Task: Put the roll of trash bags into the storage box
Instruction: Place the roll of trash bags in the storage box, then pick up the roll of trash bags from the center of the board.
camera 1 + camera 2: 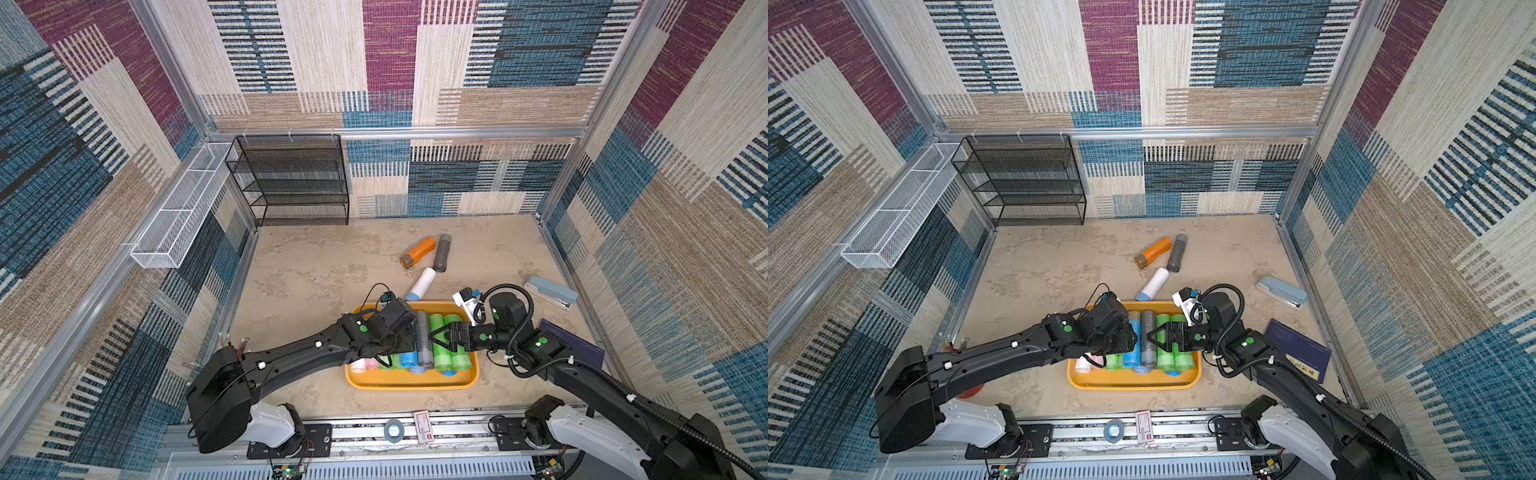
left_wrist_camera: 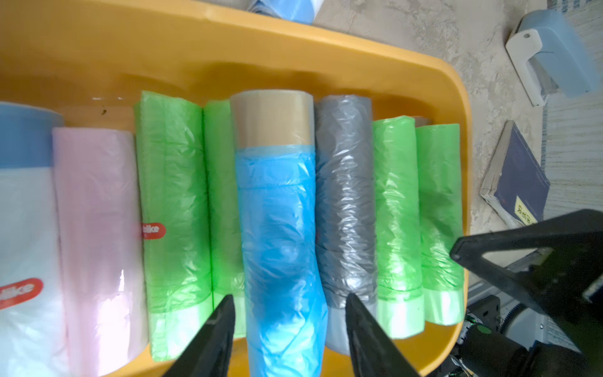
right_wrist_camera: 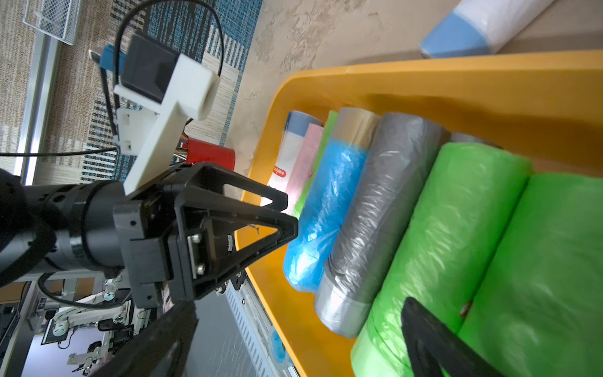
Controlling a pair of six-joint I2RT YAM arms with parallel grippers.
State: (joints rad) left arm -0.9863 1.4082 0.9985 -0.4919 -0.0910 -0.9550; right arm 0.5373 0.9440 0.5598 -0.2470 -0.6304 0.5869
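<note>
Over the tray (image 1: 411, 383), at the table's (image 1: 316, 270) near edge, the left claw (image 2: 290, 295) hangs released, its 2 fingers (image 2: 215, 329) straddling the blue roll (image 2: 277, 212) with a slim gap on each side. That roll lies in the tray between a green roll (image 2: 225, 196) and a gray roll (image 2: 344, 202). At the tray's right end the right claw (image 3: 300, 303) gapes wide, grasping nothing.

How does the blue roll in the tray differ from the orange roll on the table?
The blue roll lies in the storage box; the orange roll lies on the table. The left fingers flank the blue roll; none near the orange roll. Both have a tan end.
</note>
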